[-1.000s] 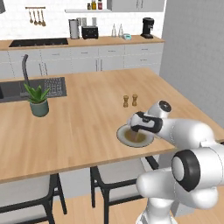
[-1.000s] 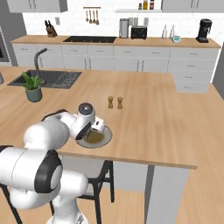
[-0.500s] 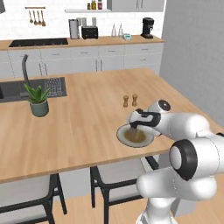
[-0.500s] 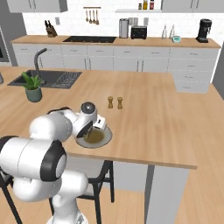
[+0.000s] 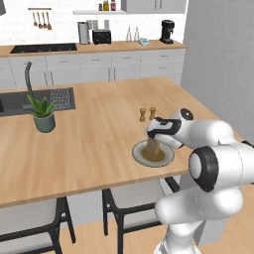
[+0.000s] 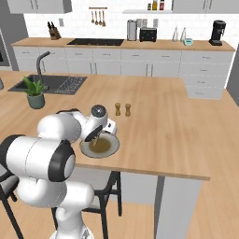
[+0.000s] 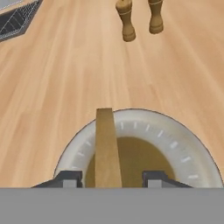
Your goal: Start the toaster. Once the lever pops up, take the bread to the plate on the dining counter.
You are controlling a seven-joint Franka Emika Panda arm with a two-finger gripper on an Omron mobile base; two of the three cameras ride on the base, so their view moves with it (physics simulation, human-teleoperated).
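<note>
Two dark fingertips [image 7: 70, 178] of my gripper [image 7: 110, 179] stand apart over the plate [image 7: 175, 131], with the bread [image 7: 106, 146] on edge between them. I see a gap between the slice and the right tip, so I cannot tell whether the pincer grips it. From the left base view, the bread [image 5: 150, 146] stands in the plate [image 5: 167, 158] near the dining counter's [image 5: 99, 134] front edge, just short of two small wooden shakers [image 5: 147, 114]. Against the back wall sits the toaster [image 5: 101, 36].

white arm folded low and forward, tool [image 7: 112, 178] angled downward, fingers [image 7: 70, 178] spread apart
</note>
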